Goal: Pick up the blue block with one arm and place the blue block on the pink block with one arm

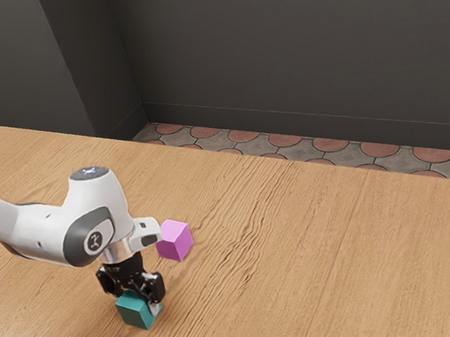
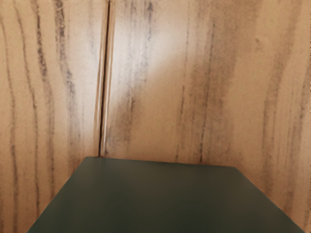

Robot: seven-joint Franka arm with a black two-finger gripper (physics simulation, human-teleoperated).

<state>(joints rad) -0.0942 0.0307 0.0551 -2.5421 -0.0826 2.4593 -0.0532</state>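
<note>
While the arm reaches in from the exterior view's left, its gripper (image 1: 136, 298) is closed around the blue block (image 1: 134, 313), which renders teal, low over the wooden table (image 1: 314, 240). Just under the wrist camera lies that block's dark top (image 2: 160, 199). Near it, apart, sits the pink block (image 1: 174, 240). A small mark on the arm's grey joint cap (image 1: 92, 240) is unreadable.

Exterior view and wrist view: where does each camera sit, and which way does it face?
Exterior view: beside the arm, above the table, looking down across it at the pink block and teal block; the arm and gripper show.
Wrist view: on the hand, looking down at the teal block just under it, table beyond.
Shared: teal block and table.
</note>
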